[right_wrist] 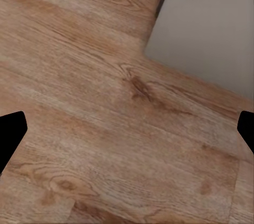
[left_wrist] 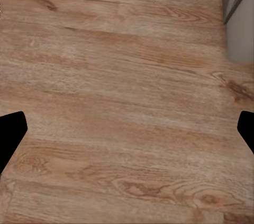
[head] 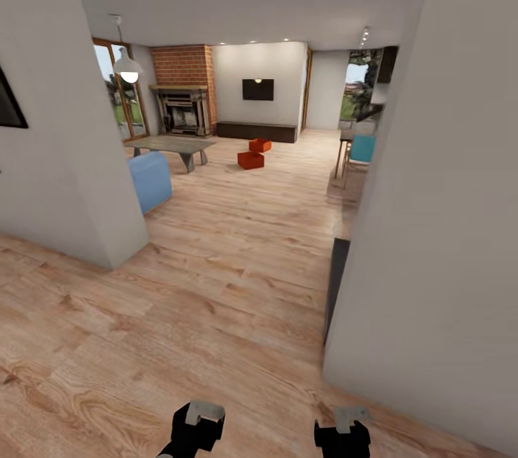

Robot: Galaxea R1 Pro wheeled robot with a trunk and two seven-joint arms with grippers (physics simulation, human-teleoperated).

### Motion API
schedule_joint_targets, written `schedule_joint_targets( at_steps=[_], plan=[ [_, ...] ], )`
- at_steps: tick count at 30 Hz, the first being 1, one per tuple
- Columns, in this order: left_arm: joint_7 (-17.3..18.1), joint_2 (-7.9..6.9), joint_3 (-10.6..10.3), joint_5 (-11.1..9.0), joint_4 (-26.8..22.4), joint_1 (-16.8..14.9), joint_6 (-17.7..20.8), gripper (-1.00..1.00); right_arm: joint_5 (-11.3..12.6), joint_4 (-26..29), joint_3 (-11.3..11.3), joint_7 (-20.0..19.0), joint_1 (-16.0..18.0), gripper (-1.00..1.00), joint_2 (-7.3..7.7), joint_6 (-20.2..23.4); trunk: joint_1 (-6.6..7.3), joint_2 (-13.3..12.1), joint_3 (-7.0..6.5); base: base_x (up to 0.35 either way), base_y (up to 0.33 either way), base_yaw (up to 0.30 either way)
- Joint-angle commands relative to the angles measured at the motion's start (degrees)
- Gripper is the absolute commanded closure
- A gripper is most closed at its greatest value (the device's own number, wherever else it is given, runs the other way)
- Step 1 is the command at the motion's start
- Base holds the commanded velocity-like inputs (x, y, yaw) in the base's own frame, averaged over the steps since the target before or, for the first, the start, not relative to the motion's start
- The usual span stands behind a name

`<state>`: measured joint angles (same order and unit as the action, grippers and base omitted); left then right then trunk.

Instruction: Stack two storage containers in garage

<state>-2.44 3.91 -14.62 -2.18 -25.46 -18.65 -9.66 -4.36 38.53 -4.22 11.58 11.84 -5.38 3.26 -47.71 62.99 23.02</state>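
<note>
Grey table (head: pixel 173 146) beside blue sofa (head: pixel 150 179); pendant lamp (head: pixel 128 69) overhead

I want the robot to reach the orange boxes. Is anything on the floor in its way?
Nothing visible blocks it. Bare wood floor runs straight to the two storage containers. The blue sofa and grey table sit off to the left, and walls flank the opening.

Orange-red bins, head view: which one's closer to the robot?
The orange-red rectangular bin on the wood-plank floor, lower in view; the other orange-red bin sits beyond it, nearer the long dark cabinet.
</note>
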Motion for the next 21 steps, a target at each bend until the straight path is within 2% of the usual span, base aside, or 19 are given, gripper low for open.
schedule_joint_targets(
  at_steps=[1,12,21],
  plan=[
    [-0.26,-0.06,-0.31,-0.33,0.05,-0.05,-0.2,-1.0,-0.46,0.05,-0.17,0.37,0.02,-1.0,0.02,0.34,-0.04,0.03,0.06,0.333,-0.001,0.0],
    [-0.71,-0.05,-0.06,-0.56,-0.01,-0.05,-0.35,-1.0,-0.47,-0.55,-0.24,0.37,0.02,-1.0,0.02,0.34,-0.04,0.03,0.06,0.335,0.0,0.0],
    [-0.53,0.2,-0.11,-0.43,-0.02,-0.06,-0.27,-1.0,-0.47,-0.57,-0.19,0.37,0.02,-1.0,0.02,0.34,-0.04,0.03,0.06,0.293,0.059,0.0]
  ],
)
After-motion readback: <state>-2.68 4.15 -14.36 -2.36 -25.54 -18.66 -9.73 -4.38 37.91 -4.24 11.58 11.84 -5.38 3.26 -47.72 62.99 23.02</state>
